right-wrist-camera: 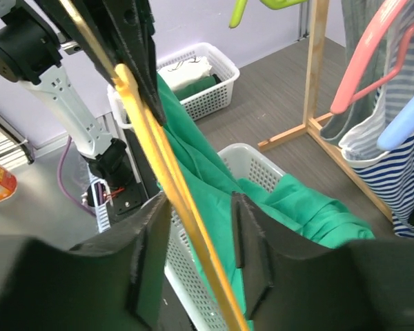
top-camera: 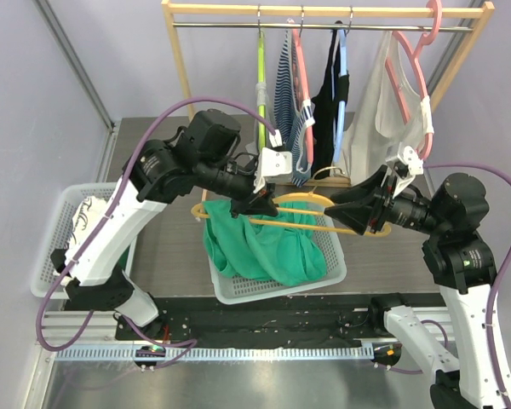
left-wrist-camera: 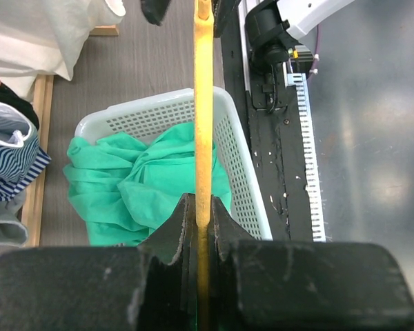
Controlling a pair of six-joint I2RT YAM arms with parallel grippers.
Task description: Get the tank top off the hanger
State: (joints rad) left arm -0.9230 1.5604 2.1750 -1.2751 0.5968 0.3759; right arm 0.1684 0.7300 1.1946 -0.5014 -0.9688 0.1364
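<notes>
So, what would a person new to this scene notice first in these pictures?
The yellow hanger in the middle draws the eye: the left gripper is shut on it, and the right gripper straddles it with jaws open. Below, the green tank top sags from it into a white basket.

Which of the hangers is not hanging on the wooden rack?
The yellow hanger: the left gripper holds it over the basket, while the green hanger, pink hangers and blue hanger hang from the rack.
</notes>
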